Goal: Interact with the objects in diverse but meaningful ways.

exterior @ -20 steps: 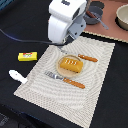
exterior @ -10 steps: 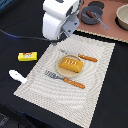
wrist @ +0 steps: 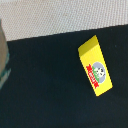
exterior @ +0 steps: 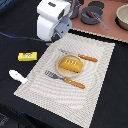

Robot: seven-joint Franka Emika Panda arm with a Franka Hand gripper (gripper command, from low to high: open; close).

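Your gripper [exterior: 54, 41] is hanging over the far corner of the woven placemat [exterior: 97, 75], on the exterior view's left, and you cannot tell from either view whether its fingers are apart or together, since the white arm body is hiding them. The wrist camera is looking down on the yellow box [wrist: 96, 71], which is lying flat on the black table [exterior: 20, 30] just beside the placemat's edge. On the mat, the orange bread loaf [exterior: 70, 65] is sitting on the tan plate [exterior: 56, 67], with orange-handled cutlery [exterior: 74, 83] lying on either side. The white utensil [exterior: 17, 76] is lying off the mat, near the box. The small grey pan [exterior: 92, 14] is sitting well apart, on the brown surface.
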